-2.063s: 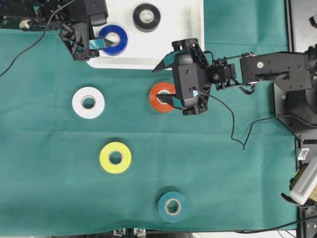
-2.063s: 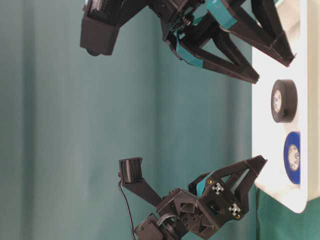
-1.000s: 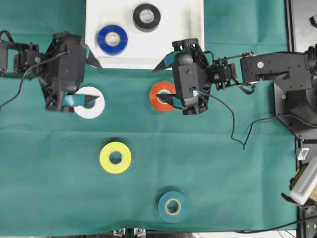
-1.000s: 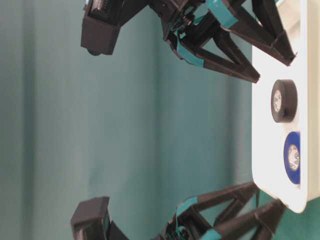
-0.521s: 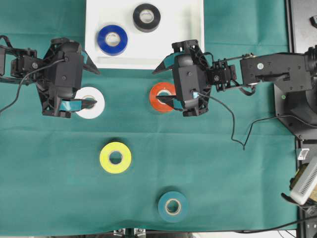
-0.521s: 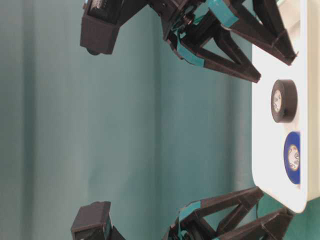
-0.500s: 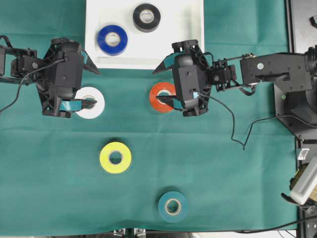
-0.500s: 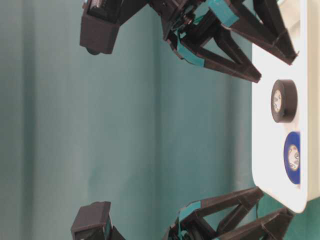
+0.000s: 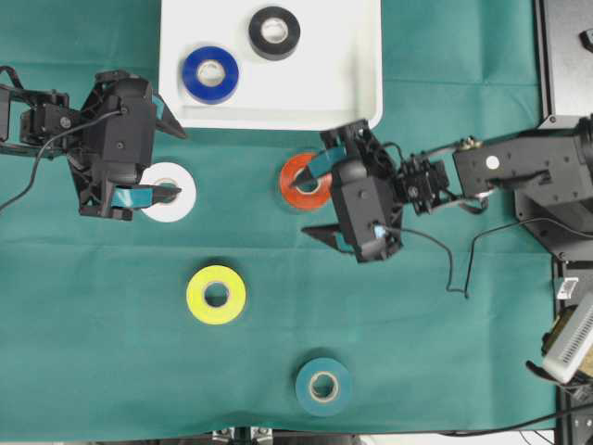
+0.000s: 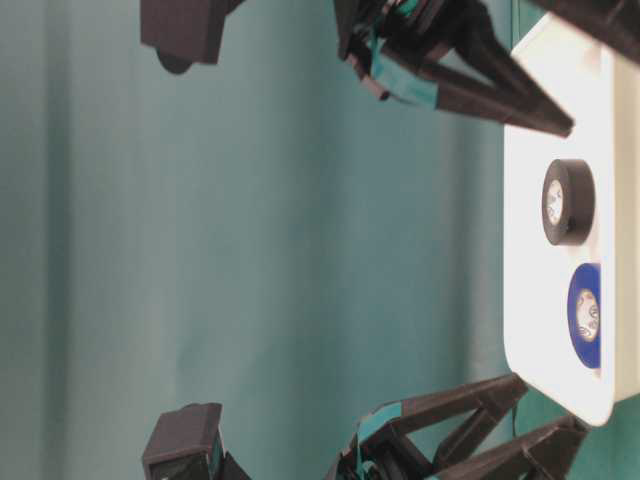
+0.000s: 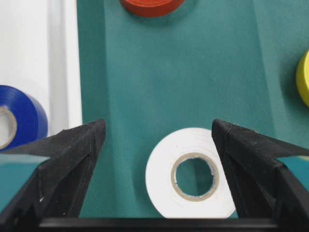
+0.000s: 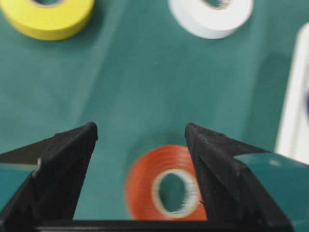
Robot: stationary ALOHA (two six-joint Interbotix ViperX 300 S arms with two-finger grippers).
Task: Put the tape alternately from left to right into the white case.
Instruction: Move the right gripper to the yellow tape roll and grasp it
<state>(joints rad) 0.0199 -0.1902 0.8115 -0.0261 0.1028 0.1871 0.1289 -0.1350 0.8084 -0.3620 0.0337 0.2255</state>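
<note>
Overhead view: blue roll [image 9: 210, 74] & black roll [image 9: 274, 32] lie in white case [image 9: 347, 83]. Left gripper [image 9: 159, 159], jaws wide, nothing held, over white roll [image 9: 167, 192]. Right gripper [image 9: 320, 197], jaws wide, nothing held, beside red roll [image 9: 304, 180]. Yellow roll [image 9: 216, 295], teal roll [image 9: 323, 386] on cloth [image 9: 93, 352].

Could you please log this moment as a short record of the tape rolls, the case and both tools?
in white case: blue roll, black roll
on green cloth: white roll, red roll, yellow roll, teal roll
left tool: open, over the white roll, not gripping
right tool: open, over the red roll, not gripping
rolls left to place: four
</note>
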